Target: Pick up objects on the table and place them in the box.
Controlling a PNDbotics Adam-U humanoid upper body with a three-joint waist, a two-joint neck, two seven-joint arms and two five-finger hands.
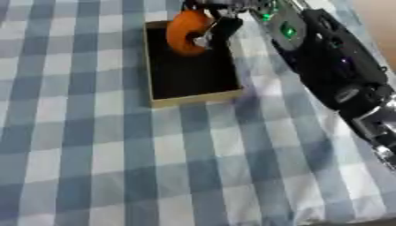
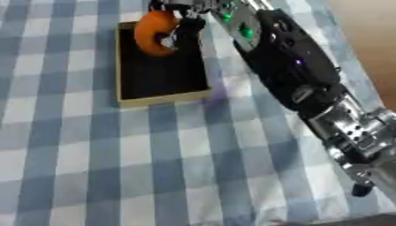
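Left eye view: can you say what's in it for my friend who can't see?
The robot's right hand holds an orange object over the far end of a shallow box with a dark inside. The box sits on a blue and white checked cloth, and the black arm reaches in from the right.

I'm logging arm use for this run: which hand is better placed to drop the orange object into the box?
Right. The right hand already has its fingers curled round the orange object, directly above the dark inside of the box. The left hand shows in neither view, so it would likely have farther to come.
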